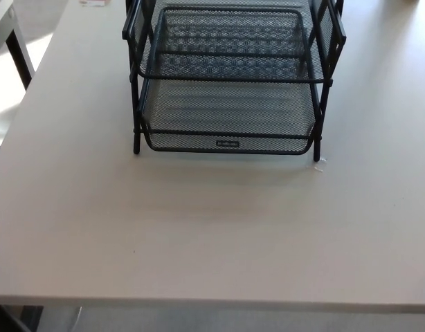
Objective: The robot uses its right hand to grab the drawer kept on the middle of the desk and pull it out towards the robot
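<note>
- Nearest us, from 9 o'clock round through 6 to 3, we see only the pale grey desk (212,235), its front edge running along the bottom of the head view.
- Neither of our hands shows here, so we cannot tell how far either is open or whether it holds anything.
- At 7 o'clock, below the desk edge, a strip of light floor (60,319) and something dark show; we cannot tell what the dark thing is.
- At 12 o'clock, in the middle of the desk's width, stands the black mesh drawer unit (230,76), upright on thin black legs.
- Its lower drawer (228,121) lies within the frame, its front lip carrying a small label (228,144).
- Just beside the unit's front right leg, a small whitish scrap (321,164) lies on the desk.
- Above the lower drawer sits the upper tray (230,41), farther back.
- At 10 o'clock, past the desk's left edge, we see a dark table leg (19,59).
</note>
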